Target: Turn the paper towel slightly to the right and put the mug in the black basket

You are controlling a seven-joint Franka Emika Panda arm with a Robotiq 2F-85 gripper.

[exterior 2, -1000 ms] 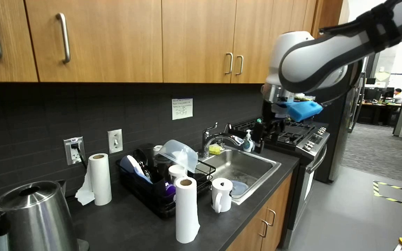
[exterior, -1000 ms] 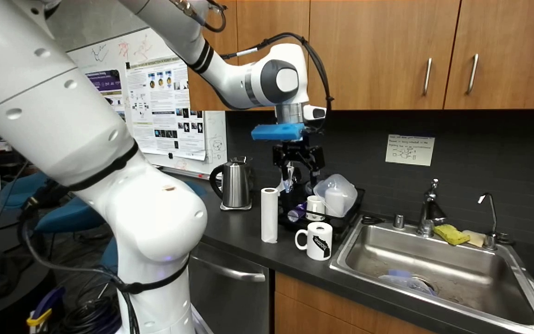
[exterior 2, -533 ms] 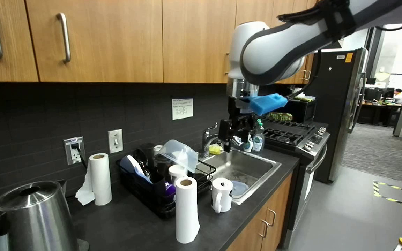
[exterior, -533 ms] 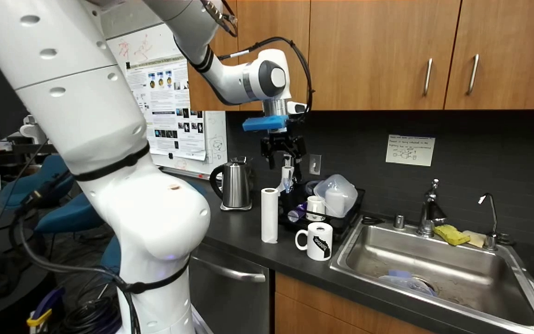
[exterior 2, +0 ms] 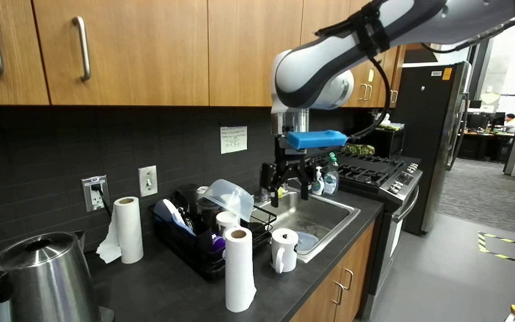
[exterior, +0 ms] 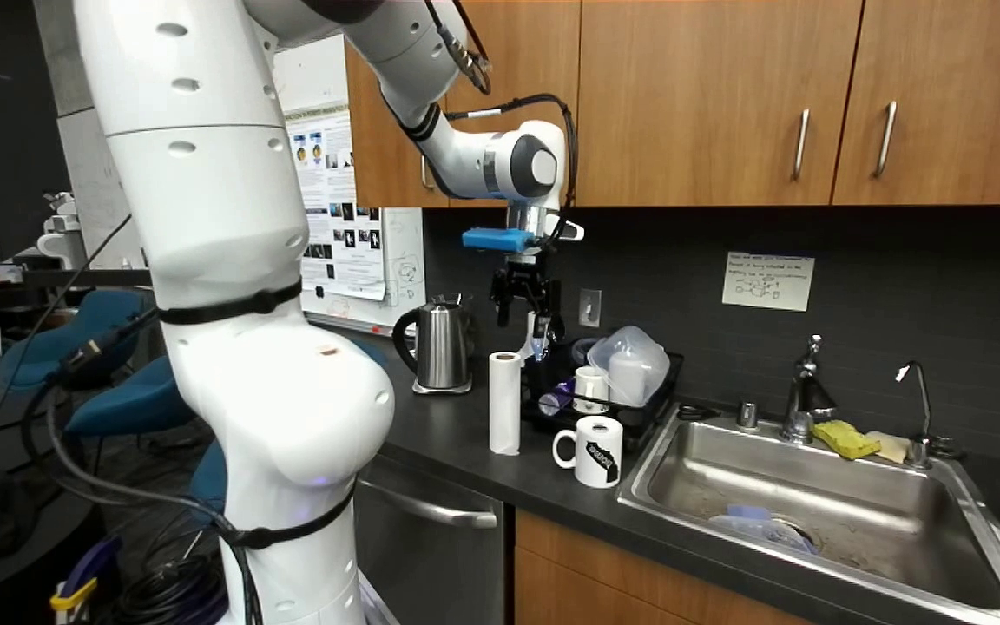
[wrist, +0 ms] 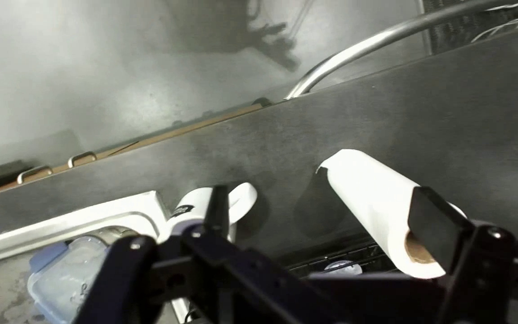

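The white mug [exterior: 597,451] with black markings stands upright on the dark counter by the sink corner; it also shows in the other views [exterior 2: 284,250] [wrist: 196,202]. A white paper towel roll [exterior: 504,404] stands upright beside it, in all views [exterior 2: 238,273] [wrist: 371,193]. The black basket [exterior 2: 186,255] is behind them, full of dishes; part of its wire edge shows in the wrist view [wrist: 371,249]. My gripper [exterior: 528,325] is open and empty, high above the counter in both exterior views [exterior 2: 289,200]. In the wrist view, its fingers [wrist: 322,202] partly cover the mug and roll.
A second paper towel roll [exterior 2: 128,230] stands by the wall outlet. A steel kettle [exterior: 442,347] stands farther along the counter. The basket holds another white mug [exterior: 590,386] and a clear container [exterior: 630,360]. The steel sink [exterior: 812,451] adjoins the mug; wooden cabinets [exterior: 708,95] hang above.
The arm has swung upright and carried the open gripper away from the stove side, toward the basket end. The gripper has also turned. The mug, paper towel and basket have not moved.
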